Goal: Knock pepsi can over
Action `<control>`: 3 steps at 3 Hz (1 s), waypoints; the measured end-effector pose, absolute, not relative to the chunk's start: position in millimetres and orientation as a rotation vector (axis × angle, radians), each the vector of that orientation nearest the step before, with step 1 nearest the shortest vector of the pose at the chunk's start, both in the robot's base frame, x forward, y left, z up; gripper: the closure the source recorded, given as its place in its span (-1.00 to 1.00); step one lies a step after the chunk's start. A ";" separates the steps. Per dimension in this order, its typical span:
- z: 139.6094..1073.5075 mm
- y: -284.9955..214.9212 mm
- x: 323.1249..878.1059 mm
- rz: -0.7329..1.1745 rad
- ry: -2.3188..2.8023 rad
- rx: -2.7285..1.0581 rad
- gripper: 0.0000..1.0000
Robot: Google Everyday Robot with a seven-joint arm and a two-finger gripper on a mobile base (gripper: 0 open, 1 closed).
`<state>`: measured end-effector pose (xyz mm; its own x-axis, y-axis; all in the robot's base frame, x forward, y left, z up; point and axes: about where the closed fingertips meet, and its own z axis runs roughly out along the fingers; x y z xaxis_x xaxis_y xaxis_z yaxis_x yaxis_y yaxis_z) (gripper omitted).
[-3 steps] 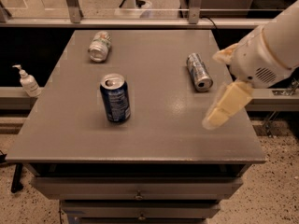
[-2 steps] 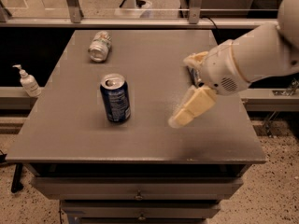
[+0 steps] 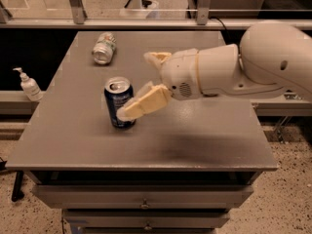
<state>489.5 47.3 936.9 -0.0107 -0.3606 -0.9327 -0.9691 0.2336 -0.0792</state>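
Pepsi can, the dark blue round metal drink can with white letters and a silver top (image 3: pixel 118 103), stood up straight on the flat grey table (image 3: pixel 209 135). It was on the left half of the table, a bit closer to the front edge than to the back. Its open top faced up.

The cream two-finger gripper (image 3: pixel 135 86) was just to the right of the pepsi can, low over the table. Its jaws were wide apart. One finger (image 3: pixel 146 103) pointed down and left, and its tip lay across the lower right side of the can. It looked like it touched the can, but that was hard to tell for sure. The other finger (image 3: pixel 157 58) pointed up and away from the can, toward the back of the table.

The big round white robot arm (image 3: pixel 253 65) came in from the right side and covered part of the table behind it.

A pale silver-green can (image 3: pixel 104 48) lay on its side near the back left of the table, well apart from the blue can. A small white pump bottle (image 3: pixel 29 85) stood on a ledge to the left of the table. Grey drawers (image 3: pixel 144 199) sat under the table top.
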 end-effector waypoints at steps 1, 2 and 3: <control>935.5 83.0 482.7 0.927 1.475 -1.209 -1.00; 926.1 106.7 477.3 1.004 1.431 -1.153 -1.00; 911.9 116.4 475.9 1.034 1.418 -1.124 -1.00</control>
